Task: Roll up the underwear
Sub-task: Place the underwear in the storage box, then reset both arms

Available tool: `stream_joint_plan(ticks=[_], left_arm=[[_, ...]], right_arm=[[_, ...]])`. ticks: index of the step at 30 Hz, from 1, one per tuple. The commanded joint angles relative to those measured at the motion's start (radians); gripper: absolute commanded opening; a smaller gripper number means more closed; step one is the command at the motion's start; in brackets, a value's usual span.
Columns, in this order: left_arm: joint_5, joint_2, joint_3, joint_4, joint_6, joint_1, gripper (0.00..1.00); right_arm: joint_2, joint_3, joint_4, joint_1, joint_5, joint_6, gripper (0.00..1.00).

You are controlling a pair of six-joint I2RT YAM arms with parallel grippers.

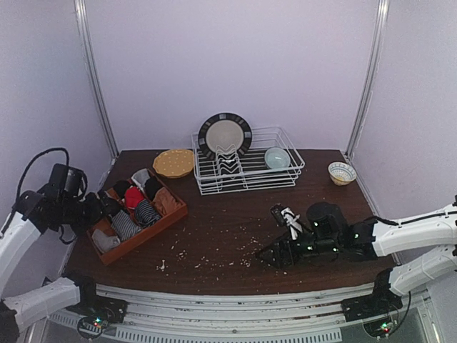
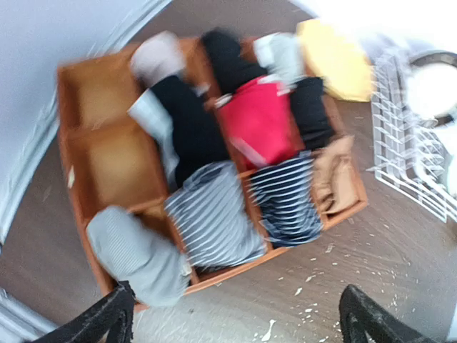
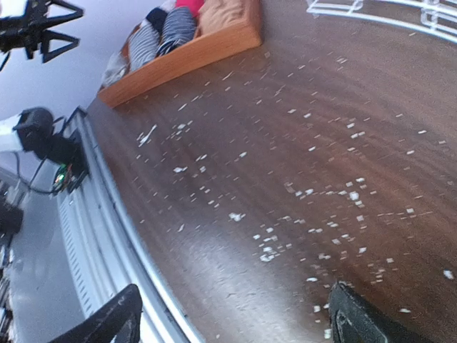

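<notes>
The top view looks down from behind the arm bases over the whole tabletop (image 1: 228, 214). Behind the left claw (image 2: 239, 311), one wrist view faces down close over the wooden tray (image 2: 107, 100); the view behind the right claw (image 3: 235, 307) skims low, catching that tray far off

The middle of the bench (image 1: 228, 214) lies open, only crumbs (image 1: 214, 250) on it, between the tray (image 1: 151, 232) at the left and the right arm (image 1: 407, 232) low along the right. The wire rack (image 1: 246, 175) walls off the back. In the tray, two left-hand compartments (image 2: 125, 164) stand bare; underwear (image 2: 214, 221) crowds the others.
</notes>
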Motion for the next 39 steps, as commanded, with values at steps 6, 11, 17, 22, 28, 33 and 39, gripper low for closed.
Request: stream_joint_plan(ticks=[6,11,17,22,28,33,39], left_arm=[[-0.611,0.141,0.084,0.444,0.314,-0.301,0.98],[-0.656,0.185,-0.169,1.211,0.805,-0.294,0.98],[-0.363,0.252,-0.335,1.278,0.712,-0.029,0.98],[-0.205,0.321,-0.376,1.314,0.672,0.094,0.98],[-0.143,0.383,-0.405,1.368,0.762,0.096,0.98],[-0.093,0.515,-0.535,1.742,0.781,0.107,0.98],[-0.064,0.731,-0.618,2.186,0.935,0.103,0.98]], right_arm=[[-0.333,-0.019,0.0,-0.012,1.021,-0.003,1.0],[-0.333,-0.095,0.391,-0.062,1.26,-0.334,1.0],[-0.187,-0.088,0.444,-0.259,1.189,-0.512,1.0],[-0.076,-0.181,0.543,-0.439,0.986,-0.516,1.0],[0.192,-0.25,0.847,-0.555,0.855,-0.606,1.0],[0.395,-0.303,1.213,-0.613,0.849,-0.632,1.0],[0.372,-0.39,1.269,-0.717,0.676,-0.501,1.0]])
